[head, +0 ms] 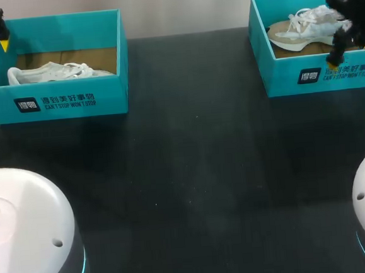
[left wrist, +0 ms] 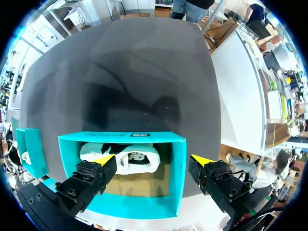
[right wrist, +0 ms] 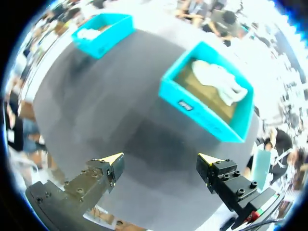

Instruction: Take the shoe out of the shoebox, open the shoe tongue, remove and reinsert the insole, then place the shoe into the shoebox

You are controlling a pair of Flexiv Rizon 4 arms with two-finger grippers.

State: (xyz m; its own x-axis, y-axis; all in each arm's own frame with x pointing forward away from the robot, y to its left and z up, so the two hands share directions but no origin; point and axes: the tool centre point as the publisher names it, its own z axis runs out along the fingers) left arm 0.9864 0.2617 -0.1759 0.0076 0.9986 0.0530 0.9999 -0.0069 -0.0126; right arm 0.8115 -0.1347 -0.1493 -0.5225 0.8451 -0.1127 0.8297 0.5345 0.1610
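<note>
Starting, by the look of it, on the first step, lifting a shoe out, with nothing gripped yet. Holding the left claw (left wrist: 153,160) spread wide above the left shoebox (head: 71,88), one yellow tip over the left shoe (head: 57,72), the other outside the box's side wall. Holding the right claw (right wrist: 160,158) just as wide and empty over the dark surface (head: 191,161), with the right shoebox (head: 279,81) ahead of its fingers and the right shoe (head: 303,26) lying inside, laces uppermost. Cannot tell from the head view how high either claw hangs. To do the lift well on the left: shift sideways first, to bring both fingers within the walls; otherwise likely to catch the rim and drag the whole box. Turn the wrist to set the fingers across the narrow width of the shoe, not along its length, and aim for the collar or heel, probably firmer than the toe. Come down straight, close gently to a two-sided hold on the upper, then lift straight up, well past the rim, before carrying toward the open middle of the surface. Avoid pinching laces alone: apt to slip or pull loose. On the right, advance over the box before descending.
</note>
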